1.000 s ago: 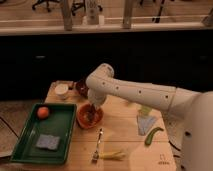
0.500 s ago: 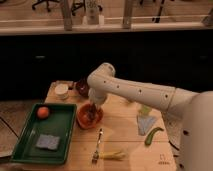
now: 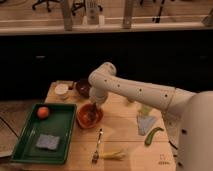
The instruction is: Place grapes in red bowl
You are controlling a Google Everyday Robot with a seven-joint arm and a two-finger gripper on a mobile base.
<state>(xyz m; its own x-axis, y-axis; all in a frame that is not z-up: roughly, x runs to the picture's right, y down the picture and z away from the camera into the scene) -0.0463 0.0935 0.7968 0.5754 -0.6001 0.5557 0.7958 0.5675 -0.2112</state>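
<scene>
On the near left of the counter (image 3: 125, 145) lies a green tray (image 3: 65, 127), holding a grey-blue sponge (image 3: 48, 142) toward its front and a round orange fruit (image 3: 43, 112) at its far corner. Near the front edge a fork (image 3: 97, 149) points away from a yellow strip (image 3: 114, 155), and a green chilli (image 3: 152, 135) lies to the right beside a pale cloth (image 3: 144, 123). Just right of the tray sits the red bowl (image 3: 80, 119), with a dark mass inside that looks like the grapes (image 3: 90, 116), directly under the tool (image 3: 95, 106). The tool hangs from the white arm (image 3: 135, 92), dipping to the bowl's far rim, just above or touching the grapes; which one cannot be told. Behind are a small dark bowl (image 3: 82, 87) and a white cup (image 3: 61, 90).
</scene>
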